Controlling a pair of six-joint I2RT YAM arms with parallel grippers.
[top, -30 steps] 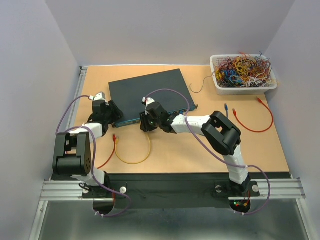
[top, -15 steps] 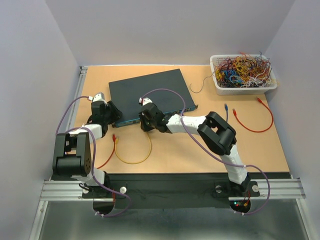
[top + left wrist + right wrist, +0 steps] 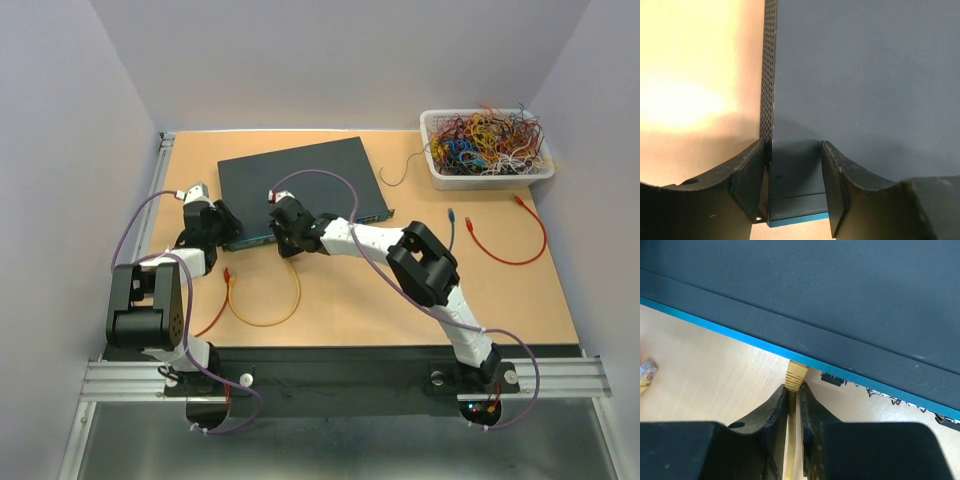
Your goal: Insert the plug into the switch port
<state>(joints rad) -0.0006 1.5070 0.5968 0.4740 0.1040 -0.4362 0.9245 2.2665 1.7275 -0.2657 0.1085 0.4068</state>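
A flat switch box (image 3: 300,190) lies toward the back of the counter (image 3: 350,310), left of centre. The left end effector (image 3: 222,228) straddles its front left corner, one finger on each side. The right end effector (image 3: 284,240) sits at the box's front face, closed on a cable (image 3: 268,300) whose plug (image 3: 795,376) meets that face beside a row of ports (image 3: 832,379). The cable loops on the counter in front of the box. A basket of wires (image 3: 487,148) stands at the back right corner, with two loose cables (image 3: 510,240) in front of it.

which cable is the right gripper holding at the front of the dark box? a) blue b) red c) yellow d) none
c: in the right wrist view the right gripper is shut on the yellow cable, whose plug end sits against the front edge of the dark box.
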